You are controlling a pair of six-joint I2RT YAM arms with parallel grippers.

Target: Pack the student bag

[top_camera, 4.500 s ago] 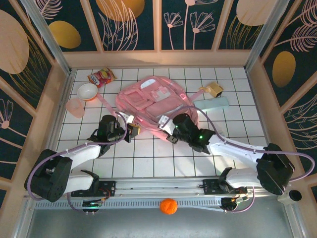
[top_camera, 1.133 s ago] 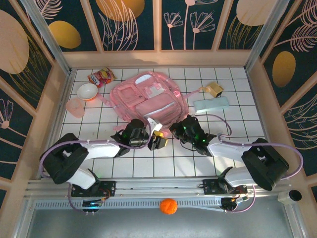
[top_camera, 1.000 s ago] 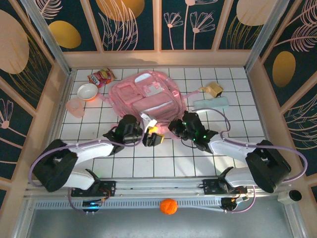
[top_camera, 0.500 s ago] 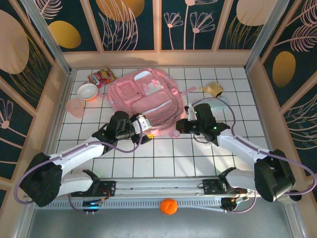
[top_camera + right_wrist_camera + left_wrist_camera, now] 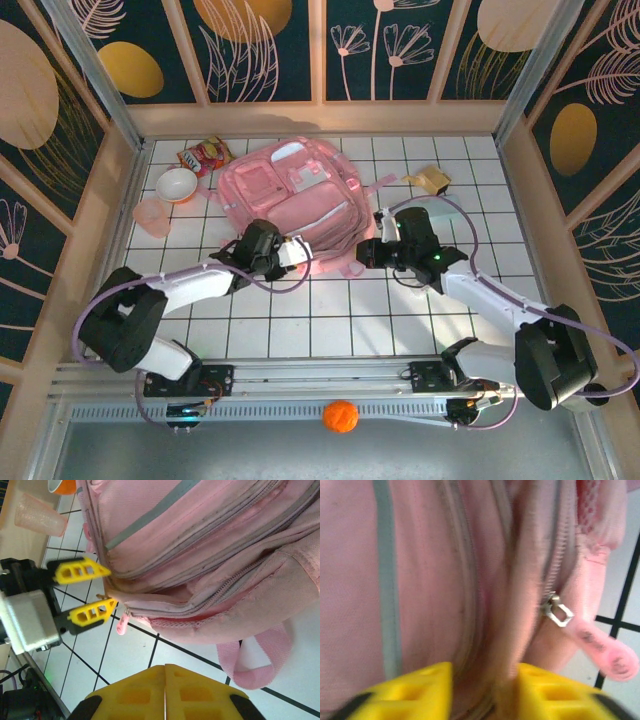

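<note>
Far left on the surface (image 5: 330, 310) I see a red snack packet (image 5: 205, 153), a white bowl (image 5: 177, 184), a pink cup (image 5: 152, 216); far right, a tan box (image 5: 430, 179).

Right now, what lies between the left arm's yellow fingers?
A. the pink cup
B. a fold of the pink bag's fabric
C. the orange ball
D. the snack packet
B: in the left wrist view, a ridge of the student bag runs between the left fingers.

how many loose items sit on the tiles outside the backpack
5: snack packet and bowl far left of the backpack, pink cup beside them, tan item and pale blue-green item far right. Others may be hidden.
</note>
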